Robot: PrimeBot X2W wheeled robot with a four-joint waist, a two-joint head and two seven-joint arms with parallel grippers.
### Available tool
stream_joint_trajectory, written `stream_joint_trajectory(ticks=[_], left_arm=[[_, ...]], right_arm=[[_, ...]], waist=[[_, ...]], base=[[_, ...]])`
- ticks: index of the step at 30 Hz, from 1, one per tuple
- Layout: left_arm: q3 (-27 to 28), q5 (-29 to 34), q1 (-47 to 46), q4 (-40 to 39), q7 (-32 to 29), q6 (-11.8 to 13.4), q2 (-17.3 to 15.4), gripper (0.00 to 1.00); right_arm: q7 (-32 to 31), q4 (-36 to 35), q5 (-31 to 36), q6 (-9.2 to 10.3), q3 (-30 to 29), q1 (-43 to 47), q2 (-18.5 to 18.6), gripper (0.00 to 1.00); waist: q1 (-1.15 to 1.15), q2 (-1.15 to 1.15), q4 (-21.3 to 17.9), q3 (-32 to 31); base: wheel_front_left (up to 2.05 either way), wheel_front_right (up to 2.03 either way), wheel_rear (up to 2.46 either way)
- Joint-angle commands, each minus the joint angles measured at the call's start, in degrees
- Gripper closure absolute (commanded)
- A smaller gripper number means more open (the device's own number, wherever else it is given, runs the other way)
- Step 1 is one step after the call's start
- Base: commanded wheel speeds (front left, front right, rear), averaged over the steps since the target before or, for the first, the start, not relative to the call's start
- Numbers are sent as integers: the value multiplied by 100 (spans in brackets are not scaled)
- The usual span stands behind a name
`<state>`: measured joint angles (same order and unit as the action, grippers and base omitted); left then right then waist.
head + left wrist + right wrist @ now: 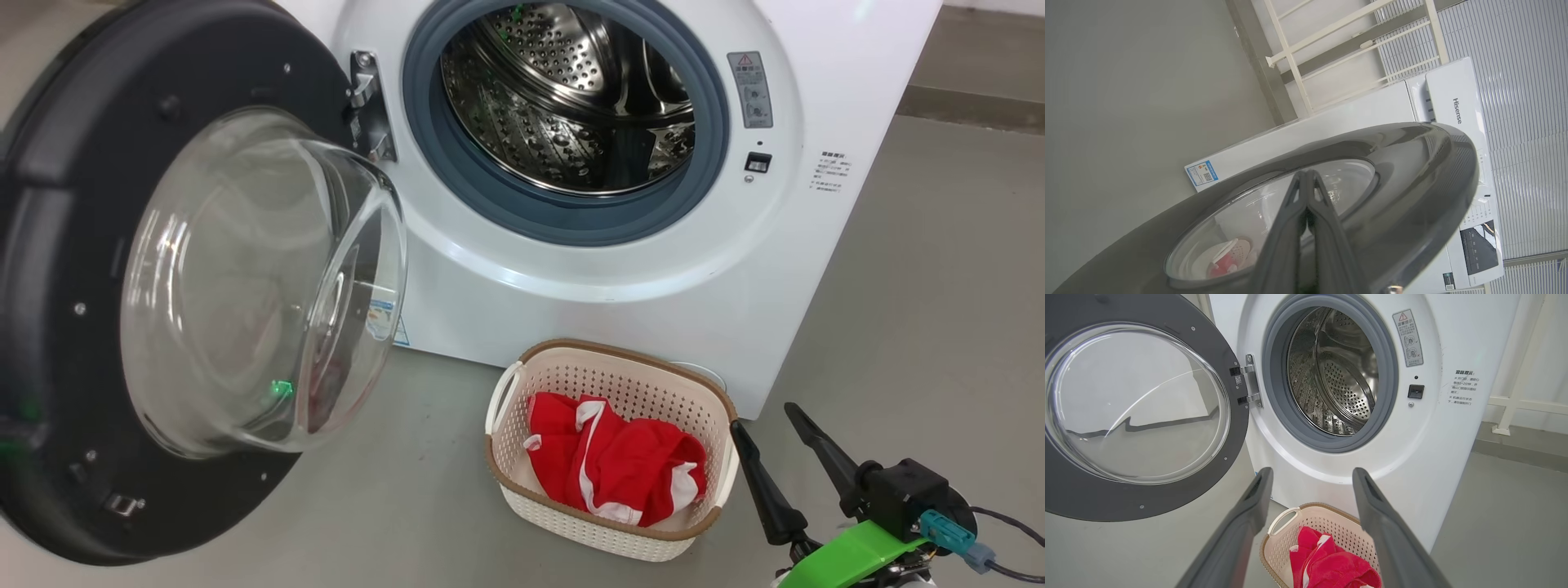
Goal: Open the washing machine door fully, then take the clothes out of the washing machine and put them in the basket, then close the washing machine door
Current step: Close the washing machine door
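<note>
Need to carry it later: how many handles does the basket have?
2: one handle on the basket's left end, one on its right end, next to the right gripper. None seems hidden.

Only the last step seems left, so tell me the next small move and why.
Probably push the washing machine door toward the drum with the shut left hand, which is at its outer face: the clothes already lie in the basket and the drum looks empty.
</note>
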<state>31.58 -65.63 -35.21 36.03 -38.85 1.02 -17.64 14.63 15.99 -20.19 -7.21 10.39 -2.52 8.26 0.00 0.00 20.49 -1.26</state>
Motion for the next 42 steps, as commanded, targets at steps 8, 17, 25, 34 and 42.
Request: stream_joint_trajectory(ticks=[8,17,25,34,42], left_arm=[[185,-368,586,-1417,-483,397,362,100],[27,-505,1127,-2607,-836,714,897,100],[-133,-620,1377,-3318,-1036,878,1169,100],[-479,-635,1675,-3875,-1088,991,1365,100],[-897,-751,1987,-4224,-992,1094,1453,100]], right_arm=[[37,-39,-3,-28,155,-75,-10,0],[37,17,-10,-28,144,-84,-68,0],[37,14,7,-28,140,-93,-102,0],[37,29,6,-28,139,-140,-135,0],[37,45,-11,-28,156,-143,-136,0]], waist=[[0,0,-72,-6],[0,0,-190,-50],[0,0,-259,-22],[0,0,-409,20],[0,0,-631,-6]], base=[[0,0,0],[0,0,0],[0,0,0],[0,0,0],[0,0,0]])
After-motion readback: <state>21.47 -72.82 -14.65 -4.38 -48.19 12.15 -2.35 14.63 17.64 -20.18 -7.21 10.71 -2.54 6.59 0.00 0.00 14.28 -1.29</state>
